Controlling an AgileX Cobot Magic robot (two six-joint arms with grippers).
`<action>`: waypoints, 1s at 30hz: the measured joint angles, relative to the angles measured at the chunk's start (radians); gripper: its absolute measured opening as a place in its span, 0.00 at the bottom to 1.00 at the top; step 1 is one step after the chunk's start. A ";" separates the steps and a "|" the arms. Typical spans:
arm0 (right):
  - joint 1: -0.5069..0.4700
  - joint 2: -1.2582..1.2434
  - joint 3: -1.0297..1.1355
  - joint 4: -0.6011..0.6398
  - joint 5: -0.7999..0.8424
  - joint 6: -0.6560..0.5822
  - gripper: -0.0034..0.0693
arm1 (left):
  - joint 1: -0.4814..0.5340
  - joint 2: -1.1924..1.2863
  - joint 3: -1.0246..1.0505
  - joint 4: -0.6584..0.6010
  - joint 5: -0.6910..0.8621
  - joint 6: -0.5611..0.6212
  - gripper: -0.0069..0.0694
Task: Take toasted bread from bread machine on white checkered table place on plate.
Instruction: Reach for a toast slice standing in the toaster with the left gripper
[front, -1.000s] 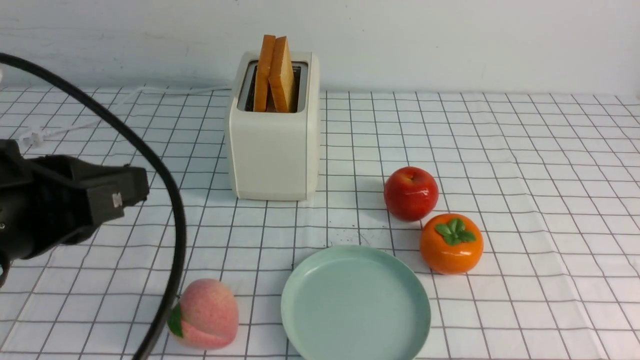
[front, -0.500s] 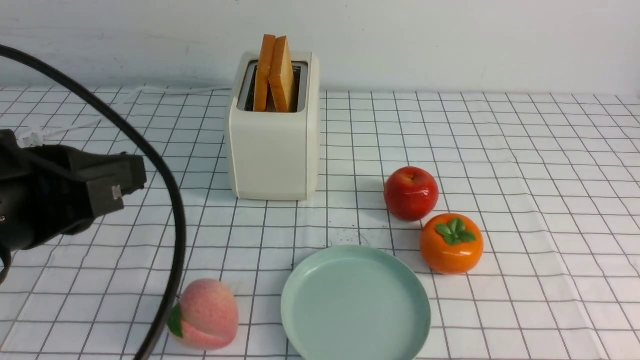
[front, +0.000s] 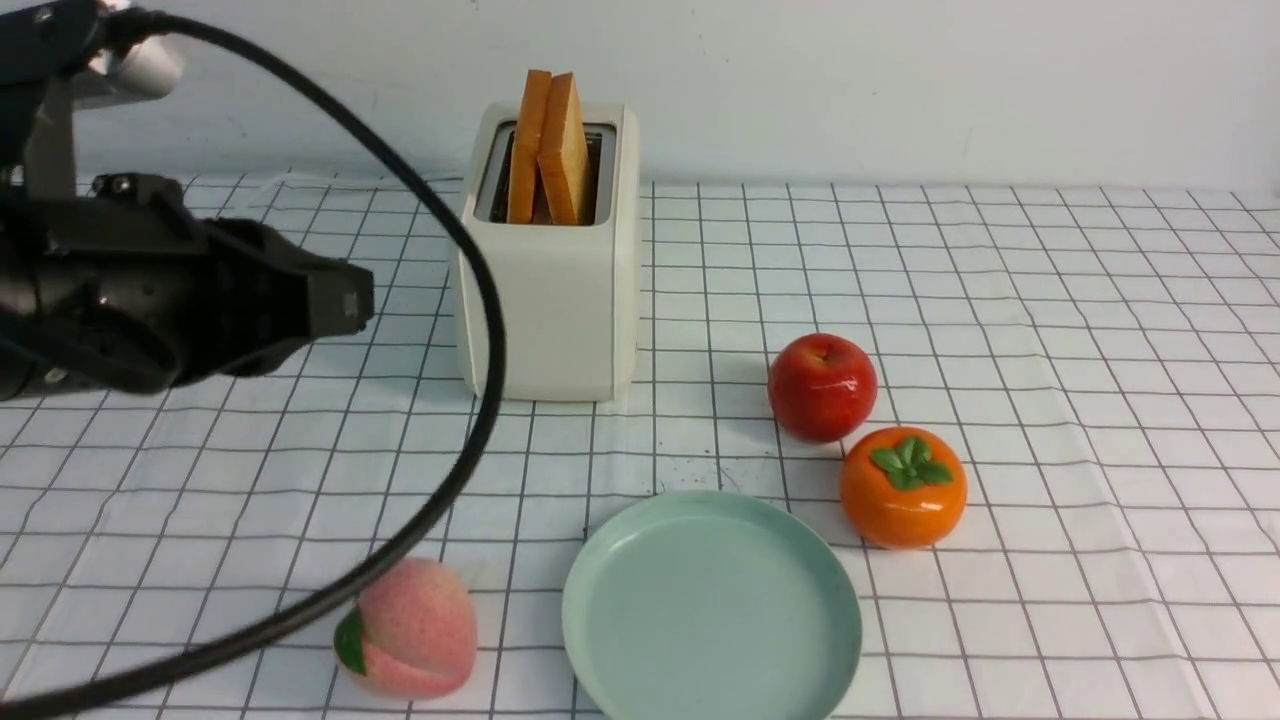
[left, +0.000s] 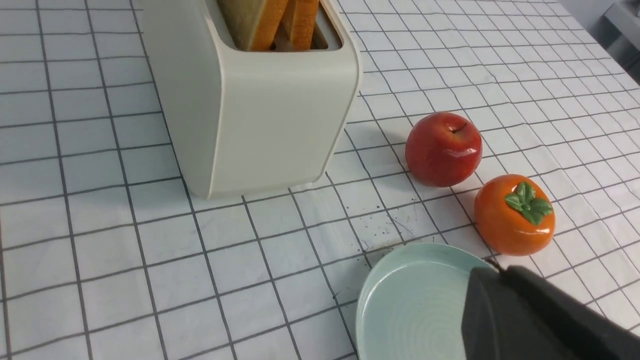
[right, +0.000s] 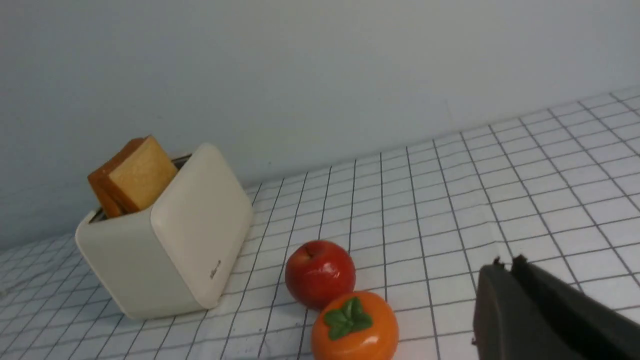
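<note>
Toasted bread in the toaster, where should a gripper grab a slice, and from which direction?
Probably the top edge of the right slice, from straight above, jaws across its flat faces: it stands upright, only its upper part clear of the bread machine, leaning against the other slice.

Plain pale blue-grey wall (front: 900, 80), matte and faintly scuffed, rising straight from the far edge of the white checkered table (front: 1100, 300). Cloth lightly wrinkled toward the right edge. Soft, even light, with only faint short shadows on the cloth. Past the table's edge in the left wrist view, a blurred grey shape (left: 622, 20), not identifiable.
</note>
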 joint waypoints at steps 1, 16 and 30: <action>0.031 0.016 -0.016 0.009 0.021 -0.019 0.07 | 0.000 0.016 -0.009 0.003 0.004 0.001 0.07; 0.388 0.139 -0.191 0.120 0.312 -0.267 0.07 | 0.000 0.069 -0.054 0.011 0.017 0.034 0.07; 0.390 0.139 -0.191 0.106 0.310 -0.267 0.07 | 0.000 0.225 -0.151 0.003 -0.029 0.101 0.26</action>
